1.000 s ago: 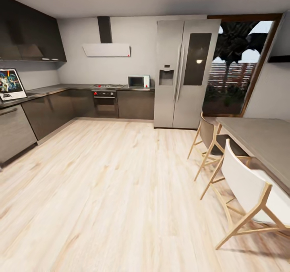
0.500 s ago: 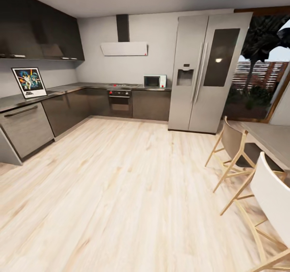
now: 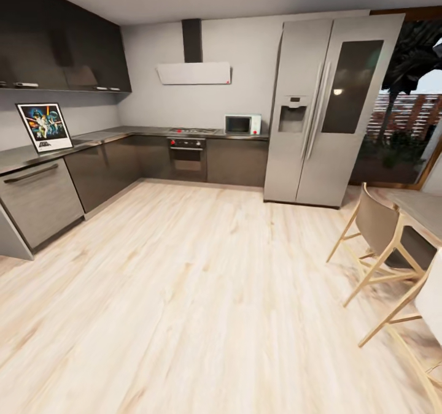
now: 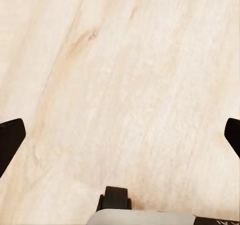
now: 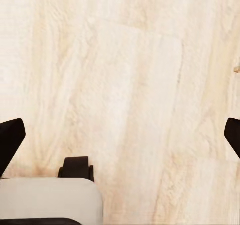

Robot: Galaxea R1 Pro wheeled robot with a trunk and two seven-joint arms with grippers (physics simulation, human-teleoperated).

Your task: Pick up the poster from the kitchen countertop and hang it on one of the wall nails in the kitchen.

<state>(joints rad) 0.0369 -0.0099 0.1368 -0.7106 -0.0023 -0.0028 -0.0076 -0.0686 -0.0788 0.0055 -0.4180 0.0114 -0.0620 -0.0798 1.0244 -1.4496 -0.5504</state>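
The poster (image 3: 43, 127) stands upright on the kitchen countertop (image 3: 92, 138) at the far left of the head view, leaning against the pale grey wall. It has a white border and a dark blue scene. The grey countertop runs along the left wall and turns along the back wall past the gas hob (image 3: 191, 131). My left gripper (image 4: 120, 135) is open over bare wooden floor, its dark fingertips at the picture's two sides. My right gripper (image 5: 120, 135) is also open over the floor. I cannot make out the wall nails at this distance.
A tall steel fridge (image 3: 325, 107) stands at the back right, with a microwave (image 3: 242, 124) beside it on the worktop. Wooden chairs (image 3: 383, 242) and a table edge (image 3: 423, 208) crowd the right side. Light wooden floor (image 3: 184, 291) stretches between me and the cabinets.
The whole head view has shifted: the camera turned left, so poster, hob and fridge sit further right in the picture. The chairs slid towards the right edge.
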